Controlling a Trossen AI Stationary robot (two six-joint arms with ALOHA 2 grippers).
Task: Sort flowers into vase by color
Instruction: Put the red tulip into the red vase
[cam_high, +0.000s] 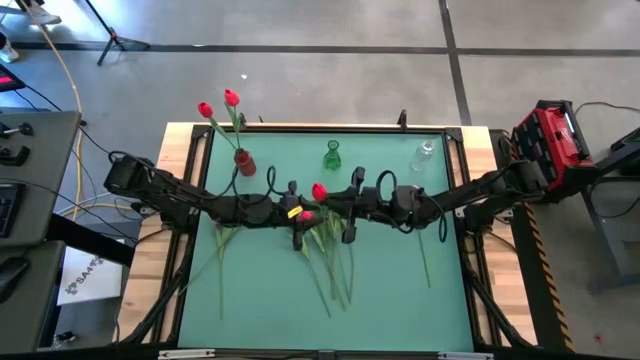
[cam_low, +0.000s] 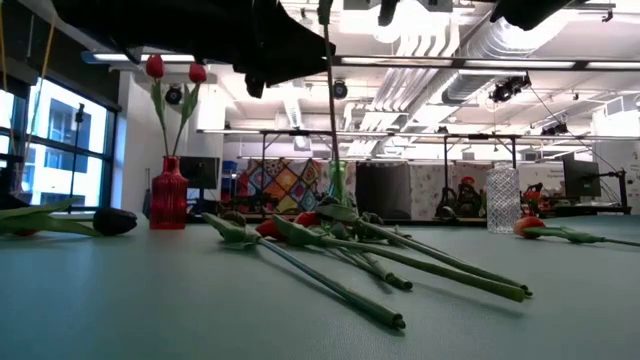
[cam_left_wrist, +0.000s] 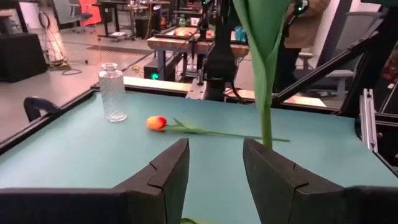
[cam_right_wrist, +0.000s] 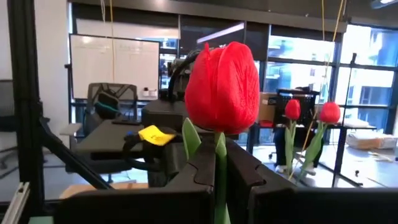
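Now | right gripper (cam_high: 340, 200): above table middle, fingers closed on the stem of a red tulip (cam_right_wrist: 222, 87), held upright | left gripper (cam_high: 296, 215): just beside it, fingers (cam_left_wrist: 166, 168) apart, holding nothing | red vase (cam_high: 244, 162): two red flowers inside | other flowers (cam_high: 330, 262): lying on green mat (cam_high: 390, 290)

Overhead straight down; low level across table (cam_low: 120, 300); 2 wrist cams close, facing opposite.
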